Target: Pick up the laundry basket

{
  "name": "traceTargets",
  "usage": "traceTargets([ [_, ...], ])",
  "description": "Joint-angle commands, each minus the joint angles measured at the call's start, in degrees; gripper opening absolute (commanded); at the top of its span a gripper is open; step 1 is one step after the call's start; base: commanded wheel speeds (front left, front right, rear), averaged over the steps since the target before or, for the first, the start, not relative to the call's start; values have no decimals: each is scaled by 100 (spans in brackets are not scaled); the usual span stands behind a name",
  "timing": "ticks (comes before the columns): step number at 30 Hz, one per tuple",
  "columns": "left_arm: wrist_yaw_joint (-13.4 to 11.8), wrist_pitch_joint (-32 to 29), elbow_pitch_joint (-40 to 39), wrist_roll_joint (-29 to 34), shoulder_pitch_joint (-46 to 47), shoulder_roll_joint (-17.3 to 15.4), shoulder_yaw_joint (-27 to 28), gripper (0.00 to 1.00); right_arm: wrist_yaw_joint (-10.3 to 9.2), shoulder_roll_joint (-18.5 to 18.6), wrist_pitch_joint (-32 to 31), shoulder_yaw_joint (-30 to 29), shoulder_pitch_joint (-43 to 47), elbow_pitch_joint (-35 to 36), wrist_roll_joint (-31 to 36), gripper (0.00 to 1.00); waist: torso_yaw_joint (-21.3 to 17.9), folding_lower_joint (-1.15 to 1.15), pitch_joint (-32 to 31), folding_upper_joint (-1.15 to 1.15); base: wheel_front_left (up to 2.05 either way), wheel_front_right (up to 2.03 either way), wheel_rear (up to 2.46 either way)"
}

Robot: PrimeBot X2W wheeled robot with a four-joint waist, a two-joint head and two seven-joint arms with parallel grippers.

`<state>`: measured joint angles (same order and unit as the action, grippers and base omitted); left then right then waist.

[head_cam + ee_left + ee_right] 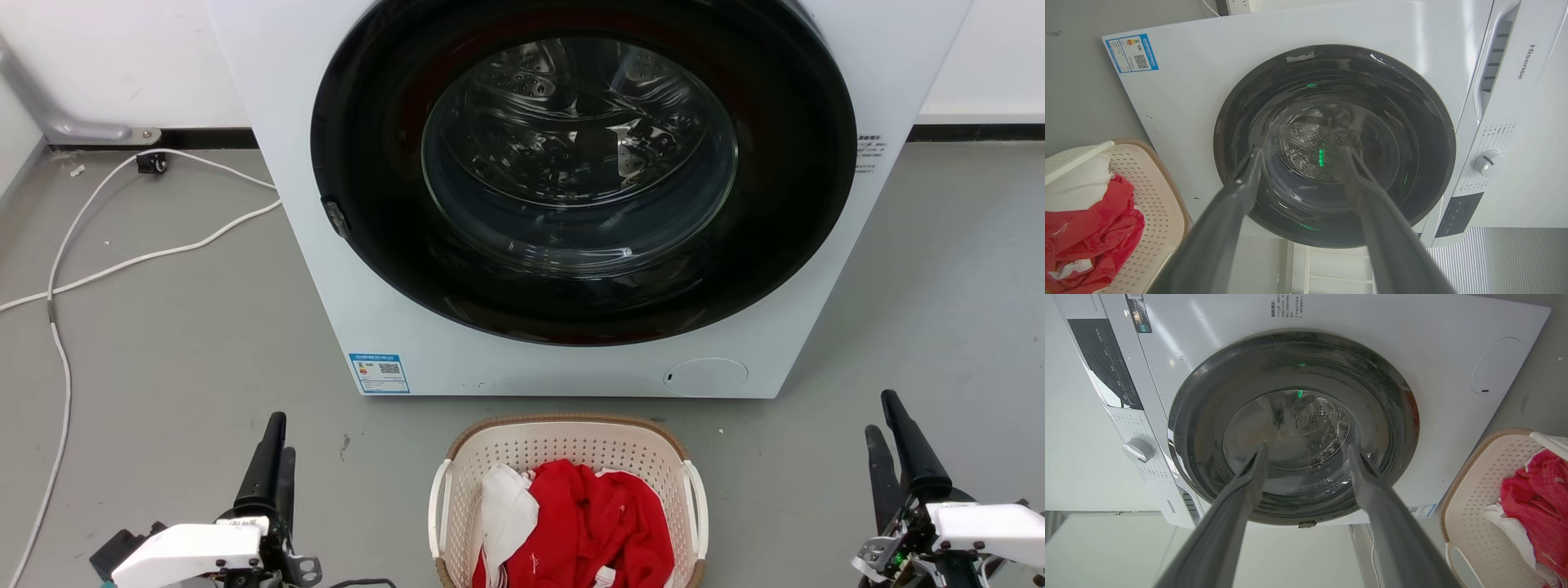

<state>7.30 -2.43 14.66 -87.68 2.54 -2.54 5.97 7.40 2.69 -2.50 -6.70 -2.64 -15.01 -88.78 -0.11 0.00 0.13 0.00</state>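
Observation:
The laundry basket (563, 445) stands on the floor at the bottom centre of the head view, cream and perforated with a brown rim and white side handles, holding red and white clothes. It also shows at the lower left of the left wrist view, laundry basket (1155, 192), and at the lower right of the right wrist view, laundry basket (1478, 498). My left gripper (276, 445) is open, well to the basket's left, touching nothing. My right gripper (883, 416) is open, far to the basket's right. Both point toward the washing machine.
A white front-loading washing machine (392, 327) with its dark round door (584, 171) shut stands just behind the basket. White cables (122, 261) trail over the grey floor at the left. Bare floor lies on both sides of the basket.

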Motion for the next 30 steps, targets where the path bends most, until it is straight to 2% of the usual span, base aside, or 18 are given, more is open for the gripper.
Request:
traceTargets([
  [1, -14, 57, -88, 117, 24, -20, 35, 100, 9, 19, 55, -18, -90, 103, 104, 100, 0, 0, -3, 0, 0, 0, 0],
  [7, -101, 205, -124, 555, 21, -23, 161, 100, 9, 20, 204, -127, -113, 140, 535, 100, -2, 0, -10, 0, 0, 0, 0],
  [13, -216, 344, -347, 1139, -4, -25, 276, 100, 10, 21, 344, -142, -109, 381, 1284, 100, -1, 0, -12, 0, 0, 0, 0],
  [23, -438, 557, -1091, 2331, -54, -27, 263, 100, 10, 22, 560, -108, -102, 1003, 2937, 100, -2, 0, -1, 0, 0, 0, 0],
  [30, -447, 695, -1597, 3287, -128, -29, 9, 100, 11, 23, 695, 95, -88, 1428, 3980, 100, -14, 0, 16, 0, 0, 0, 0],
])
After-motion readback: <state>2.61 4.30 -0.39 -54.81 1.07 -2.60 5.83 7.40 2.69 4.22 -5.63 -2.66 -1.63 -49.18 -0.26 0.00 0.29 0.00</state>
